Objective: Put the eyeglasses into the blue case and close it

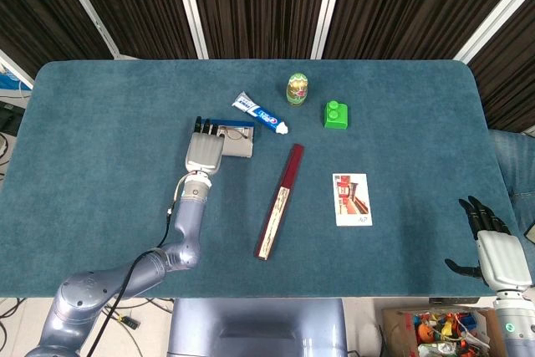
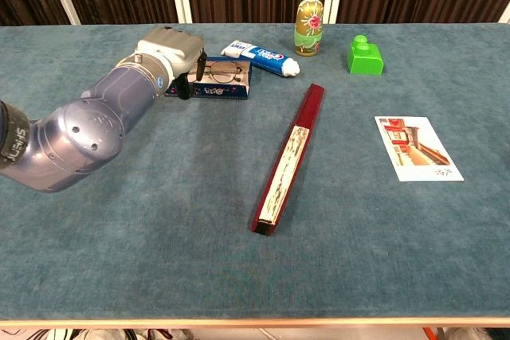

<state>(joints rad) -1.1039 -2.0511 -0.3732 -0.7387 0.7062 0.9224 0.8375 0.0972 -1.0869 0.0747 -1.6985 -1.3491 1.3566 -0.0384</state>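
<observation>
Background: dark slatted panels with white strips stand behind a counter (image 1: pixel 100 123) covered in blue-green felt.
Blue case (image 2: pixel 225 79): lies toward the far edge, left of the middle; the lid looks well open and I judge it not yet shut.
Eyeglasses (image 2: pixel 221 71): visible at the case opening, resting on or in it; which one I cannot tell.
Left hand (image 1: pixel 203 151): fingers flat and extended over the left end of the case, touching it, gripping nothing.
Right hand (image 1: pixel 497 250): at the near right corner, fingers apart, holding nothing.
Handling: the eyeglasses seem light and fragile, with thin wire; better to push on the rigid case lid, not the lenses.
Other things: toothpaste tube (image 1: pixel 262 113), painted doll (image 1: pixel 298 89), green block (image 1: pixel 337 114), long red box (image 1: pixel 279 201), picture card (image 1: pixel 352 199).
</observation>
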